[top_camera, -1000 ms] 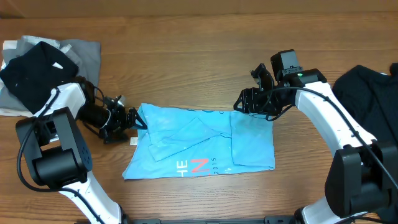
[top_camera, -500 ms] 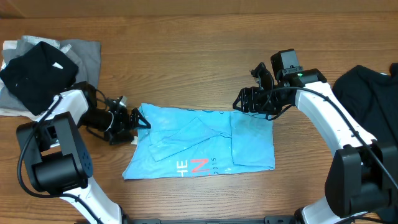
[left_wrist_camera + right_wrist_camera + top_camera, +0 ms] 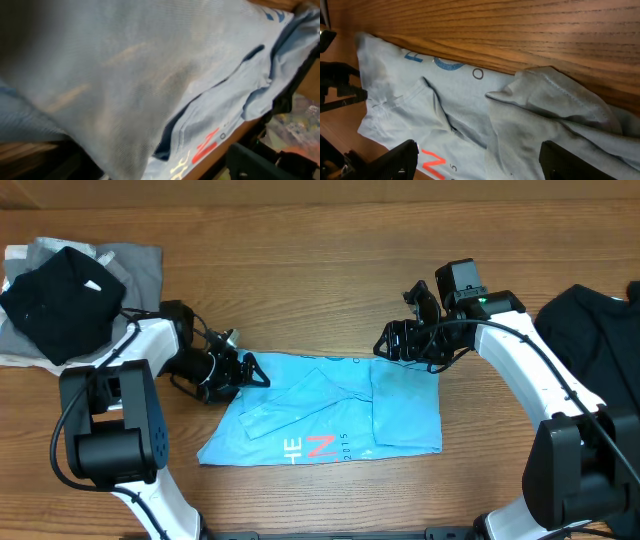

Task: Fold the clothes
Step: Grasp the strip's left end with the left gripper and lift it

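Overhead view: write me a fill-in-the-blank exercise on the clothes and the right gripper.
1. The T-shirt spread between the two arms is light ____.
2. The coral-red letter printed on it is ____.
3. The black garment at the upper left of the overhead view lies on a cloth coloured ____.
4. The right gripper, at the shirt's far edge, grips nothing: its fingers stand ____.

Missing words: blue; N; gray; open

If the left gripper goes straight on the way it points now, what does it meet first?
The light blue T-shirt: the left gripper points at its nearest corner, perhaps touching it; depth is unclear.
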Motion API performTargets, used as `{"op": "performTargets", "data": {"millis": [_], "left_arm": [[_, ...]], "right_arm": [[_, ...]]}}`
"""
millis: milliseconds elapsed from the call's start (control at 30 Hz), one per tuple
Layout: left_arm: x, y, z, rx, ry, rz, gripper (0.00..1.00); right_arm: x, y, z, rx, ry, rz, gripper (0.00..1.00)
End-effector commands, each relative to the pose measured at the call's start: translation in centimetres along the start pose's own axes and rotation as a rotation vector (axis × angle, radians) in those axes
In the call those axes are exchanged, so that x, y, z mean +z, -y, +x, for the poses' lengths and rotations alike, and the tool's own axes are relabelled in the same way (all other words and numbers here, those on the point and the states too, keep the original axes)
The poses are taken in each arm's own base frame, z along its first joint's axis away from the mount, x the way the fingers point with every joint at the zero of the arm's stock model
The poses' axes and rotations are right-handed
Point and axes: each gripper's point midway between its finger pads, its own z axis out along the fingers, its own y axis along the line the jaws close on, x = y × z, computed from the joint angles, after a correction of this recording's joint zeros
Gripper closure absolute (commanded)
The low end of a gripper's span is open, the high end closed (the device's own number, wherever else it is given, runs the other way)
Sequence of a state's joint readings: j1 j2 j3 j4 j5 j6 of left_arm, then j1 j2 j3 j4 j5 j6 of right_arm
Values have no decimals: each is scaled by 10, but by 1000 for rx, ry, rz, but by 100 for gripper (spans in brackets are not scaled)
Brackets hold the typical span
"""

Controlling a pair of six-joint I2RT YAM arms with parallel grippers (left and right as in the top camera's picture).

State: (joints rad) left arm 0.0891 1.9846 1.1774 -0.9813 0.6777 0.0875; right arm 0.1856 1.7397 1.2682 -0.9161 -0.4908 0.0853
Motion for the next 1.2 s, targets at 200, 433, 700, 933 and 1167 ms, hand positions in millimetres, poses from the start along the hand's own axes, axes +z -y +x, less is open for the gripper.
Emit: {"op": "performTargets", "data": {"millis": [200, 433, 700, 933, 1167], "left_arm": [[29, -31, 11, -43, -68, -142, 90], [23, -51, 9, -143, -49, -259, 96], [-12, -75, 4, -244, -31, -383, 96], [-74, -98, -3, -378, 10, -568, 96], [-120, -75, -24, -390, 79, -566, 96]], "right_arm": [[-10, -8, -6, -21, 29, -4, 18], [-10, -7, -5, -19, 26, -4, 18], [-10, -5, -4, -18, 25, 9, 18], [-11, -2, -5, -18, 29, 26, 16], [-11, 4, -7, -19, 39, 59, 8]]}}
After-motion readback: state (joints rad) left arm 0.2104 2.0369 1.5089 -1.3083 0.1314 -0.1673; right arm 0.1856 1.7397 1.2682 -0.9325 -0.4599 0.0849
